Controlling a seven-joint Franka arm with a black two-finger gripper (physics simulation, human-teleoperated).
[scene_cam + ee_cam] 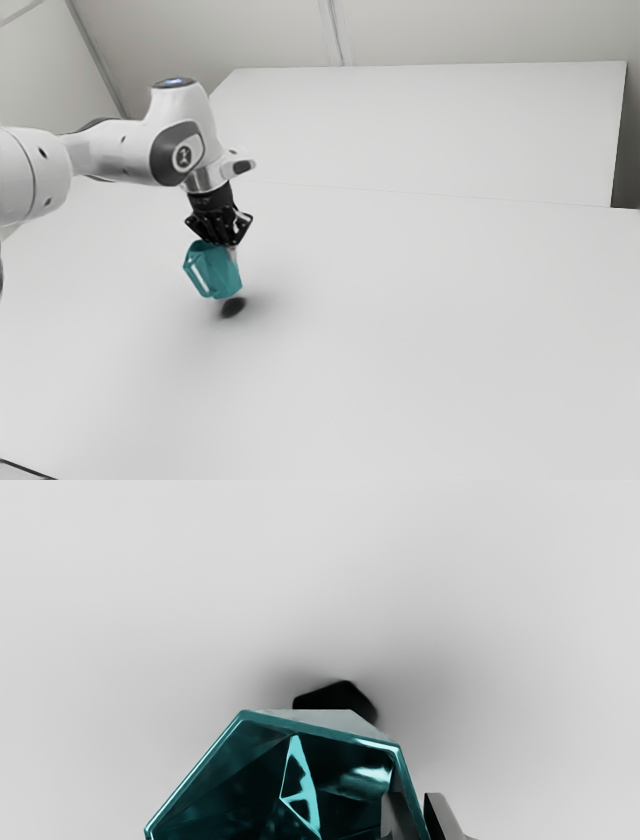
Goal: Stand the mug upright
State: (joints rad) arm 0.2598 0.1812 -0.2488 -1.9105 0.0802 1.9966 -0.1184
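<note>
The claw (pixel 228 246) points downward over the surface, pinching the wall of the teal mug (pixel 213 272) near its rim. In the wrist view one finger (pixel 392 816) reaches inside the mug's mouth and the other finger (pixel 442 816) lies along the outside, with the wall caught between them.

The mug hangs from this grip, raised off the surface and tilted rather than upright. Its mouth is turned up toward the claw, and its base slants down toward the exterior view's right. The handle (pixel 198 280) is on the side facing the exterior view's left, with a pale gap showing through it. The body is faceted, with flat sides and an angular rim, and the wrist view looks into a glossy, dark teal interior crossed by bright reflections.

Beneath the mug, a small, dense shadow (pixel 233 307) falls on the surface, apart from the base in the exterior view, with a softer gray spreading around it. The surface (pixel 400 350) is smooth and whitish and stretches well out toward the exterior view's right.

Above the claw, the white and black arm (pixel 120 155) comes in from the exterior view's left and bends down at the wrist. Farther back are a broad white panel (pixel 430 125) and pale gray walls (pixel 480 30).
</note>
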